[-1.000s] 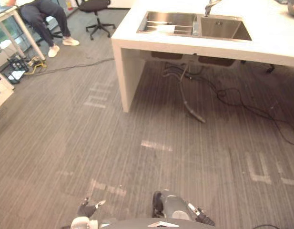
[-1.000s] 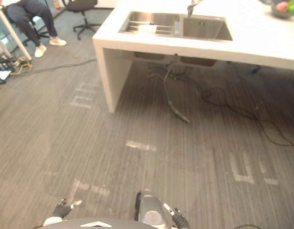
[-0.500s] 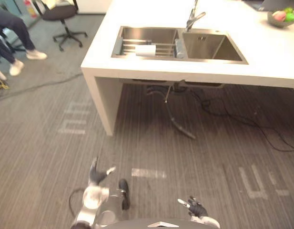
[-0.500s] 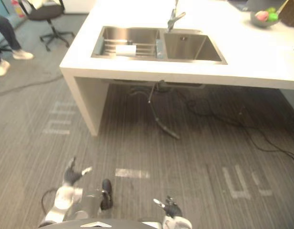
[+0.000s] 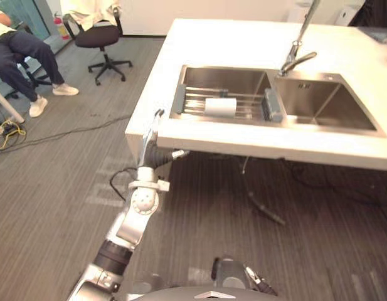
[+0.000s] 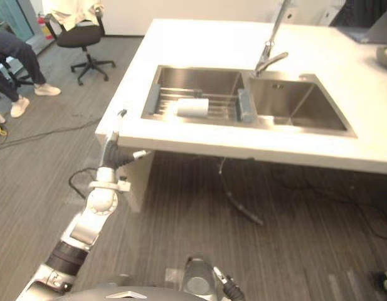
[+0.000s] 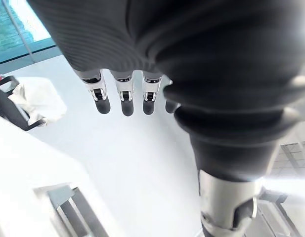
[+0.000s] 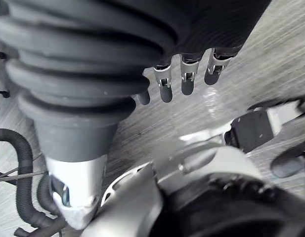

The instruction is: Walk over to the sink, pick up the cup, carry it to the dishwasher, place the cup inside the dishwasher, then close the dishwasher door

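Cup: white cup point(image 5: 219, 106) is seen lying on its side in the sink's left basin, on the rack. It is touched by neither hand.
Sink: steel sink point(image 5: 231, 80) with 2 basins, set into a white counter point(image 5: 218, 41).
Rack: metal bars point(image 5: 192, 108) are laid across the sink's left basin, under the cup.
Grey block: a grey block point(image 5: 273, 105) forms the rack's right end, beside the sink's divider, near the cup and apart from it.
Faucet: faucet point(image 5: 298, 53) is mounted at the sink's rear rim, by the divider.
Left hand: left hand point(image 5: 152, 145) is raised in front of the sink's front left corner, at the counter edge. Contact with the edge cannot be told. The fingers point(image 7: 123, 101) are held straight and side by side, pointed up, the thumb is stuck out toward the sink, and nothing is held.
Right hand: right hand point(image 8: 186, 74) is seen in the right wrist view, low over the carpet. It is well in front of the sink and below it. The fingers are held loosely straight, a little apart, and nothing is held.
Hose: a grey hose point(image 5: 265, 212) is seen on the carpet point(image 5: 55, 175) below the sink.
Chair: an office chair point(image 5: 99, 34) with white cloth over its back is parked well left of the sink.
Person: 1 seated person point(image 5: 24, 53) is seen further left of the sink than the chair.
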Controlling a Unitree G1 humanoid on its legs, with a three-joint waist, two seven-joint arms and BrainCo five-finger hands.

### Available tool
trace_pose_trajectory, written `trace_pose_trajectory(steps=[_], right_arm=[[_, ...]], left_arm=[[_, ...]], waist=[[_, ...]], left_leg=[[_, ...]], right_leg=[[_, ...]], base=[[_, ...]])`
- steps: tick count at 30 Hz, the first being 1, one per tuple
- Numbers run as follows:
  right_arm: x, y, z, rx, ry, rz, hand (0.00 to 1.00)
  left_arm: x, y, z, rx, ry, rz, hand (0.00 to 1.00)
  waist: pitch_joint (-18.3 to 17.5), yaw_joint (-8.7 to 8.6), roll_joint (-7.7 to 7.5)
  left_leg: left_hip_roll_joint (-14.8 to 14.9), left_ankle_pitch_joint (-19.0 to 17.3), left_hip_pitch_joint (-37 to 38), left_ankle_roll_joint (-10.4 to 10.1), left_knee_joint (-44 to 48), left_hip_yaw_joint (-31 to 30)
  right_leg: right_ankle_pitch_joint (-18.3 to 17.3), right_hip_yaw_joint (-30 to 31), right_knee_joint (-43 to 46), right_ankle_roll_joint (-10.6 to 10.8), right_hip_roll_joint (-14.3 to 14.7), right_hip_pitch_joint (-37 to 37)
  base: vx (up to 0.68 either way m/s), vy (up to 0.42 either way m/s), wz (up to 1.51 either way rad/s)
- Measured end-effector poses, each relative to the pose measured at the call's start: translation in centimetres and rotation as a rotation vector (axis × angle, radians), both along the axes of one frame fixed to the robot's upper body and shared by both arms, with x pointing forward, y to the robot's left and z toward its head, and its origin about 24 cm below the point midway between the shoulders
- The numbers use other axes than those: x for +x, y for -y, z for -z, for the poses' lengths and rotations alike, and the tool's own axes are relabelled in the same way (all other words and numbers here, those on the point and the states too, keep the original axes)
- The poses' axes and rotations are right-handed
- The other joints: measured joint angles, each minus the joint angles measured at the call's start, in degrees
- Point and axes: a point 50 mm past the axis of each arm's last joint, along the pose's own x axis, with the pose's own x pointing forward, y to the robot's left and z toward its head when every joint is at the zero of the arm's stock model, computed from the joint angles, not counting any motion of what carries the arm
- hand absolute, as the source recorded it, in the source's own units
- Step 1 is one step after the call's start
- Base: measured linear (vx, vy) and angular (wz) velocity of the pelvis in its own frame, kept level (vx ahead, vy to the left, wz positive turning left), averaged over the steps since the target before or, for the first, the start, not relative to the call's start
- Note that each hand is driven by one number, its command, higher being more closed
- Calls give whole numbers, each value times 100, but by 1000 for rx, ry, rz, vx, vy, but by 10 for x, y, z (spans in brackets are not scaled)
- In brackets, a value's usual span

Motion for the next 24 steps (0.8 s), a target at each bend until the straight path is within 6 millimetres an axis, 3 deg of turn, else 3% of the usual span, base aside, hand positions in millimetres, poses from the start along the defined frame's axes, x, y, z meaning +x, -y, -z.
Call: trace_pose_trajectory(steps=[1, 3, 4, 5, 6, 7, 9, 11, 13, 15, 17, 19, 20, 21, 22, 24], right_arm=[[-5, 0, 1, -11, -16, -12, 0], [-14, -2, 2, -12, -44, -26, 0], [-21, -7, 4, -1, -72, -34, 0], [-35, -12, 6, 10, -118, -44, 0], [-38, -13, 7, 16, -134, -49, 0], [-38, -4, 6, 0, -143, -61, 0], [-33, 7, 4, -12, -153, -82, 0], [-34, 7, 4, 3, -177, -104, 0], [-40, 9, 4, 12, -208, -129, 0], [-47, 12, 4, 8, -233, -136, 0], [-53, 13, 4, 12, -257, -132, 0], [-58, 20, 3, 4, -285, -141, 0], [-57, 21, 3, -2, -286, -148, 0], [-56, 24, 2, -9, -286, -163, 0], [-54, 25, 2, -13, -284, -172, 0], [-52, 20, 3, 2, -273, -160, 0]], left_arm=[[3, -1, -9, 12, 34, 7, 0], [4, -2, -16, 15, 55, 22, 0], [3, 0, -21, 22, 73, 42, 0], [2, 4, -22, 36, 74, 66, 0], [1, 5, -21, 45, 63, 77, 0], [-1, 11, -16, 51, 30, 103, 0], [-4, 22, -10, 76, -13, 159, 0], [-6, 30, -6, 87, -52, 193, 0], [-12, 36, -9, 61, -63, 216, 0], [-17, 38, -11, 56, -54, 235, 0], [-20, 40, -12, 83, -48, 260, 0], [-23, 42, -15, 113, -30, 282, 0], [-24, 41, -18, 119, -18, 285, 0], [-24, 40, -19, 123, -13, 288, 0], [-24, 39, -17, 131, -18, 286, 0], [-24, 37, -15, 171, -19, 283, 0]], waist=[[8, -85, 14], [-6, -141, 45], [-70, -149, -47], [-195, -115, -214], [-217, -83, -151], [-312, -91, 125], [-376, -94, 212], [-386, -105, 242], [-377, -92, 372], [-378, -56, 389], [-367, 2, 330], [-398, 53, 374], [-407, 53, 388], [-441, 36, 435], [-485, 35, 463], [-576, -75, 318]], left_leg=[[170, -99, 233, -174, -67, -183], [350, -252, 375, -366, -91, -358], [453, -440, 466, -523, -76, -503], [544, -674, 580, -707, -34, -583], [670, -755, 651, -797, -20, -585], [951, -796, 681, -889, -36, -527], [1082, -451, 680, -943, -13, -324], [1251, -108, 452, -1025, 718, -298], [1781, 679, -546, -1004, 3086, -316], [2144, 446, -1055, -929, 3988, -8], [2177, 155, -1268, -844, 3596, 297], [2007, 138, -1292, -829, 2273, 469], [1910, 314, -1275, -822, 1581, 450], [1843, 847, -1288, -831, 892, 427], [1764, 871, -1241, -996, 575, 367], [1475, 1002, -1059, -1103, -150, 304]], right_leg=[[53, -101, -1199, -4, 99, -67], [386, 192, -2474, 71, 261, -30], [752, 606, -3194, 141, 319, -18], [1381, 662, -3422, 162, 286, 23], [1589, 610, -3345, -9, 367, 44], [1260, 450, -3125, -124, 582, -6], [1016, 383, -3000, -190, 682, -26], [857, 316, -3109, -289, 823, 229], [767, 161, -3567, -433, 1106, 894], [761, 46, -3968, -475, 1223, 1443], [837, 50, -4411, -440, 1215, 1952], [933, 156, -4757, -328, 1160, 2212], [957, 218, -4817, -286, 1131, 2210], [975, 279, -4849, -219, 1139, 2176], [998, 383, -4853, -147, 1133, 2143], [1075, 434, -4975, -23, 974, 1972]], base=[[395, -189, 48], [352, -211, 54], [524, -386, 58], [554, -408, 41], [566, -420, 25], [477, -313, 8], [467, -294, 2], [379, -244, -2], [361, -205, 9], [362, -132, 12], [325, -82, 2], [209, 33, -21], [204, 83, -28], [196, 123, -32], [205, 129, -21], [187, 147, -2]])
